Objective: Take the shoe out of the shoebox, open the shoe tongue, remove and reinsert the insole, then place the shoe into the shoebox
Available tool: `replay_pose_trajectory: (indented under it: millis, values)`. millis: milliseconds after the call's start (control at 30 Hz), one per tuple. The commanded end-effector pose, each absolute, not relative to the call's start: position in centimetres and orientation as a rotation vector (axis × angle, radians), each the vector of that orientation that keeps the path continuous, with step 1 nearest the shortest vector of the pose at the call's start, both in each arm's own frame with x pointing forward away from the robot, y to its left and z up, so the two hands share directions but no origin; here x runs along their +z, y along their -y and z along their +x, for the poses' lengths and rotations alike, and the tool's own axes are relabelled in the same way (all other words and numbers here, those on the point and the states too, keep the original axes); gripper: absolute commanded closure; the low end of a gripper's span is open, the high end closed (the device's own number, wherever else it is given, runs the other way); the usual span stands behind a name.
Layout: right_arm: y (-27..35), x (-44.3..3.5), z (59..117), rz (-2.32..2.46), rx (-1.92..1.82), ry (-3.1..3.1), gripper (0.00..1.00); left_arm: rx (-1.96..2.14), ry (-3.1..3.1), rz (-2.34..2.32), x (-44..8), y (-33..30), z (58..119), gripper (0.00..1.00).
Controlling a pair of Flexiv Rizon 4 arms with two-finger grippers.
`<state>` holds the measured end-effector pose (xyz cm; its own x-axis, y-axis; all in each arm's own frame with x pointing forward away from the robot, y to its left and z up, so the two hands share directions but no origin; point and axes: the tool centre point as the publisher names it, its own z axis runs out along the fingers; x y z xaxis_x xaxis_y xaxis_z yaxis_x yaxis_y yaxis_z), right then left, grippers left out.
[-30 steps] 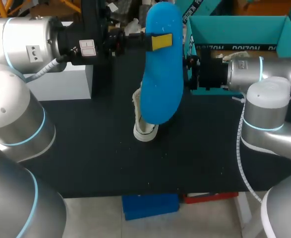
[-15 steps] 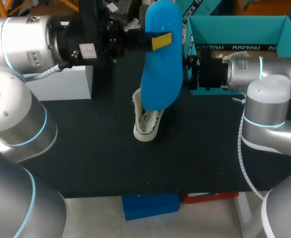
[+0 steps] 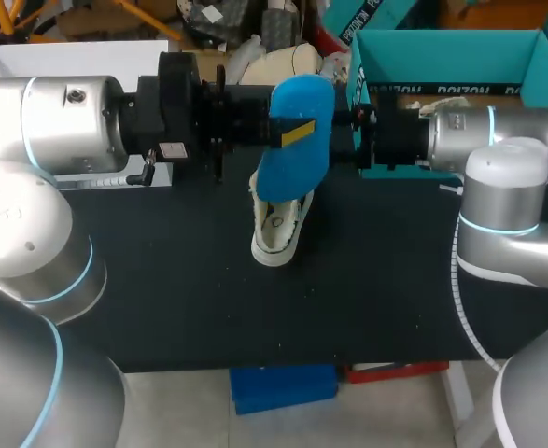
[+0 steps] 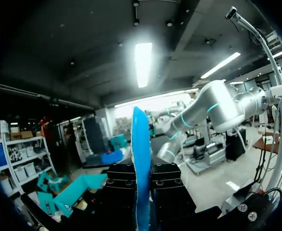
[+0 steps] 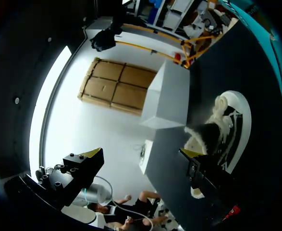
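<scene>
The black table [image 3: 161, 280] is seen from above, with the teal shoebox [image 3: 442, 47] set at its two o'clock corner, open side up, presumably so that the shoe can be returned to it. The white shoe [image 3: 275, 231] is laid near the middle, toe toward twelve o'clock, well apart from the box. The blue insole [image 3: 290, 173] is held on edge above the shoe's toe end, at twelve o'clock from it, probably lined up for reinsertion. It is pinched between the closed fingers of the left gripper [image 3: 299, 132]. The right gripper [image 5: 140, 155], at three o'clock of the insole, is spread wide with nothing held, likely readied to steady the shoe.
</scene>
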<state>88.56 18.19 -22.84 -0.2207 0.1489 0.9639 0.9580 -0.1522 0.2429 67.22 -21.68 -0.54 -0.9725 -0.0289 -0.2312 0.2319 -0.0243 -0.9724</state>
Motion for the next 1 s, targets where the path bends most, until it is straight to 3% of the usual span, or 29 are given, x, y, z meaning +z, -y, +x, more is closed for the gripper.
replay_pose_trajectory:
  millis: [33, 400, 633, 1000]
  values:
    - [-18.3, -22.9, 88.5, -1.318, -1.452, 1.397, 0.0, -2.107, -2.059, 0.211, -0.5, 21.5, 66.9, 1.0]
    - [-18.3, -22.9, 88.5, -1.318, -1.452, 1.397, 0.0, -2.091, -1.969, 0.33, -1.1, 21.6, 65.5, 1.0]
    - [-18.3, -22.9, 88.5, -1.318, -1.452, 1.397, 0.0, -2.004, -1.9, 0.449, -7.1, 20.4, 62.7, 1.0]
    - [-18.3, -22.9, 88.5, -1.318, -1.452, 1.397, 0.0, -1.957, -1.701, 0.637, -14.2, 18.8, 63.2, 1.0]
